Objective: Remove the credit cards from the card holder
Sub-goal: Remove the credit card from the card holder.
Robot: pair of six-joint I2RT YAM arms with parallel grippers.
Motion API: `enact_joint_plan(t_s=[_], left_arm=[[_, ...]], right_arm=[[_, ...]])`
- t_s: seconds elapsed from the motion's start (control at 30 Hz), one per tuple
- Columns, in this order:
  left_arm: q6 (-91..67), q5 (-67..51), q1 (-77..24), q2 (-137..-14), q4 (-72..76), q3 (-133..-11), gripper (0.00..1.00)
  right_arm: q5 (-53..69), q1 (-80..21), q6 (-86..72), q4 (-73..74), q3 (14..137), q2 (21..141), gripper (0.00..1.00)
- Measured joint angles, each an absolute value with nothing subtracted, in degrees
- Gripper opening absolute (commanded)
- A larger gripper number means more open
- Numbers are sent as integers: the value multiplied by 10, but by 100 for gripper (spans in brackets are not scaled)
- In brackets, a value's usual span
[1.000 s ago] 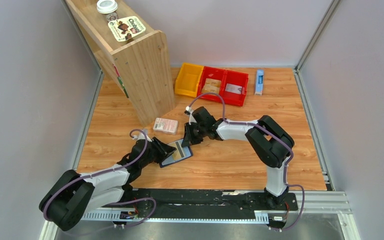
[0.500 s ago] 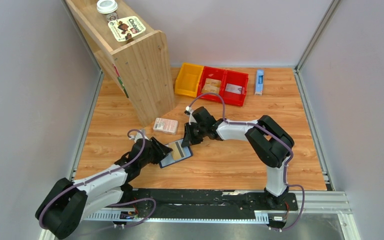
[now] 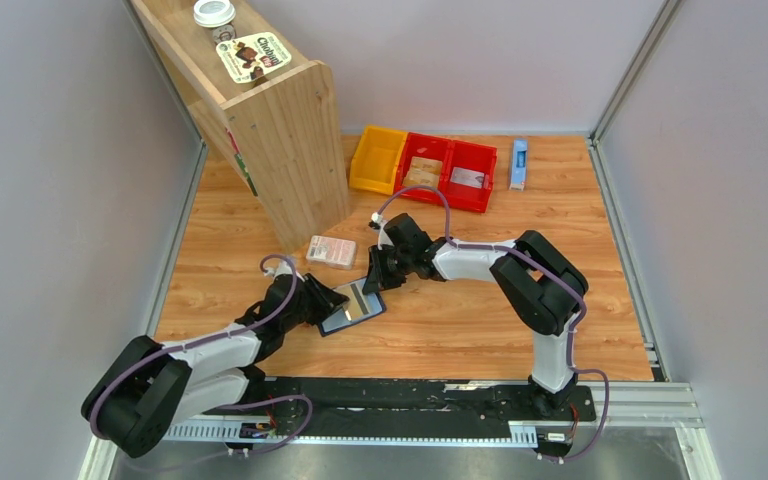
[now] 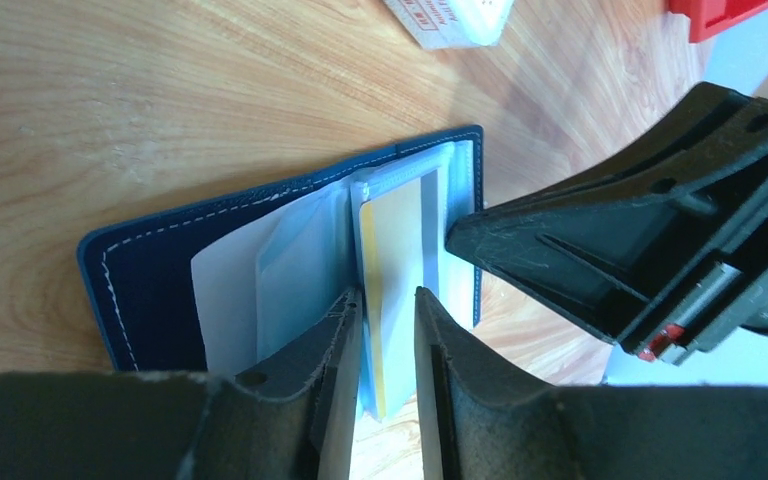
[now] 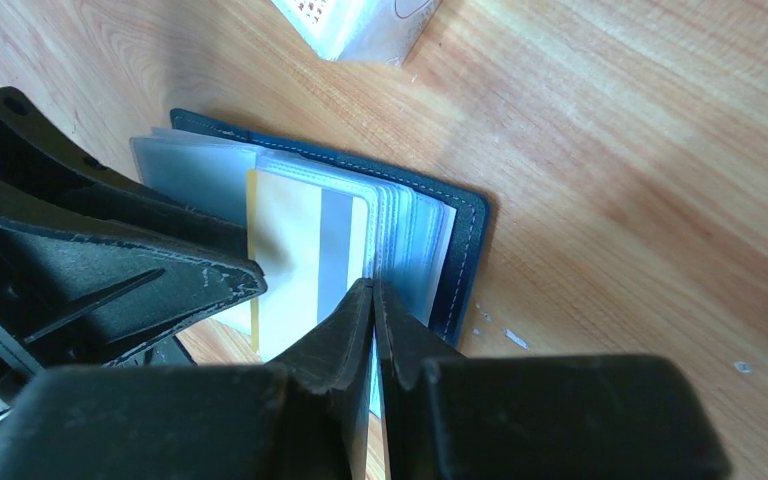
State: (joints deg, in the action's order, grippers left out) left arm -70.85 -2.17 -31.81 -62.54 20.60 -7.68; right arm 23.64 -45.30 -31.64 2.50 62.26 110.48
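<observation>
Left gripper [image 4: 380, 330] has drawn back slightly, jaws closing on 1 yellow card [image 4: 392, 280]; right gripper [image 5: 373, 300] pressed on card holder [image 5: 460, 250] sleeves. Extraction underway, none freed.

black-and-white arms [image 3: 480, 262] with purple cables [image 3: 415, 195], black claws.

Navy card holder [image 3: 352, 308] open flat on table; yellow card [image 4: 396, 262] partly protruding from sleeve.

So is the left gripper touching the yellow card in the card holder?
Cannot tell. In the left wrist view the left gripper straddles the yellow card's edge with its fingers slightly parted, but pad contact isn't plain.
</observation>
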Motion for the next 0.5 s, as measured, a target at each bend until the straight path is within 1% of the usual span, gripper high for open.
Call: enact_joint_plan(t_s=[0.27,0.37,0.5], left_arm=[[-707,-18,-318,-546,204,-63,29],[-707,-17,-317,-544,204,-63,28],[-708,-18,-317,-559,211,-63,23]], right_arm=[[239,-452,-316,22,623,1105,11],[239,-452,-316,21,623,1105,11],[239,-452,-316,21,623,1105,11]])
